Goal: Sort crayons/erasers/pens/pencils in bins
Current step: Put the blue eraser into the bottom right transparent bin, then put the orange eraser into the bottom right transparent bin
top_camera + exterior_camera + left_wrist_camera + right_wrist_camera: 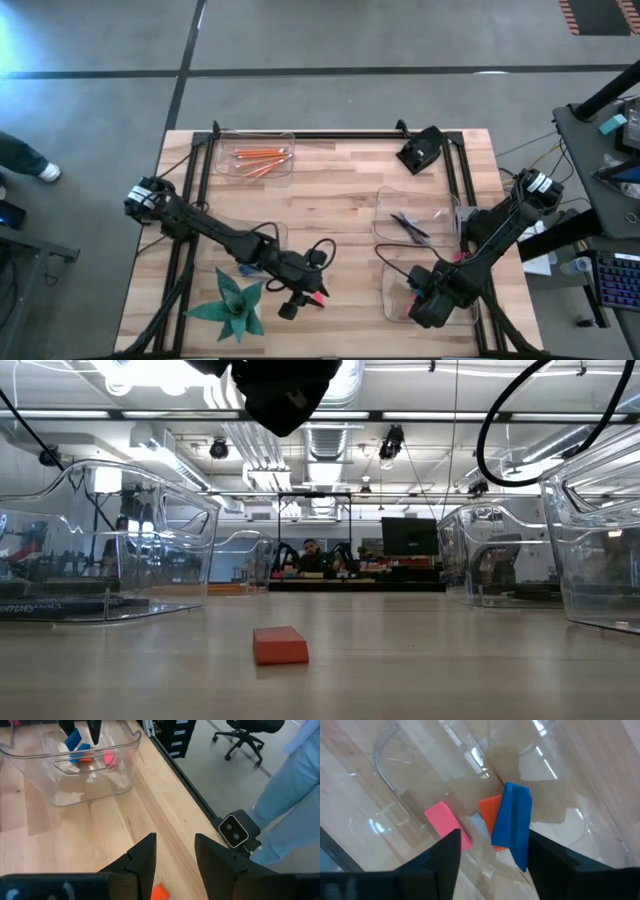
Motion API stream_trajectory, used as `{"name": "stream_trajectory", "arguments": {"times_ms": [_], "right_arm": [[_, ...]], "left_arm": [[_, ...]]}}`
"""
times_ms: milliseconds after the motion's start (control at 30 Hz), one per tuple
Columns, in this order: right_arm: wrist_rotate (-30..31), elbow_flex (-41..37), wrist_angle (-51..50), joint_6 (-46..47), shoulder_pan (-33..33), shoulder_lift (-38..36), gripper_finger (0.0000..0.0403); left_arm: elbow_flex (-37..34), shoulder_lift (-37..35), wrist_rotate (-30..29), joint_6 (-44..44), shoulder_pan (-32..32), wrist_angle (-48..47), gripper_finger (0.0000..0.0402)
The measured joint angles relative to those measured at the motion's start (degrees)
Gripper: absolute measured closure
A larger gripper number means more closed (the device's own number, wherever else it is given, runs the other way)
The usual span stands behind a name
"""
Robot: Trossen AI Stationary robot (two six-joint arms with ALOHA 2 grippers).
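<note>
An orange-red eraser point(280, 645) lies flat on the table near the near edge, also in the high view as the eraser point(318, 298). My left gripper point(175, 840) hangs open well above it, touching nothing. My right gripper point(494, 837) is open over the near right bin point(392, 300). That bin holds a blue eraser point(512, 820) leaning on an orange eraser point(489, 812), with a pink eraser point(445, 822) beside them. Orange pencils point(258, 157) lie in the far left bin, and dark pens point(410, 226) in the bin on the right.
A green leafy plant point(235, 305) lies at the near edge, close to my left arm. Another clear bin point(262, 238) sits under that arm. A black camera mount point(420, 150) stands at the far edge. Bare wood lies in the table's middle.
</note>
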Motion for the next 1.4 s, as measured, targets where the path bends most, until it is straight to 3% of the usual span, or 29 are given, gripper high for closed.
{"name": "stream_trajectory", "arguments": {"times_ms": [300, 600, 900, 1000, 1167, 1400], "right_arm": [[0.1, 2.8, -0.1, -2.4, 0.0, 0.0, 0.0156], [2.5, 4.6, -0.1, -9.3, 0.0, -0.1, 0.0169], [9.1, 4.4, -0.1, -34.3, 0.7, 0.1, 0.0172], [9.8, 4.4, -0.1, -38.8, 0.4, 0.1, 0.0172], [11.8, 4.4, -0.1, -38.2, 0.2, 0.0, 0.0172], [15.6, 8.1, -2.7, -30.0, 0.2, -0.2, 0.0172]], "left_arm": [[0.1, -0.4, -0.3, -0.1, 0.0, 0.0, 0.0281], [0.1, -1.1, -2.7, -0.1, 0.0, 0.0, 0.0281], [0.1, -1.8, -2.9, -0.1, 0.0, -0.1, 0.0281], [0.1, -2.1, -2.9, -0.2, 0.0, 0.0, 0.0281], [0.1, -2.1, -2.9, -0.2, -0.1, 0.0, 0.0281], [0.4, -2.7, -3.7, -0.2, -0.7, -0.3, 0.0281]]}}
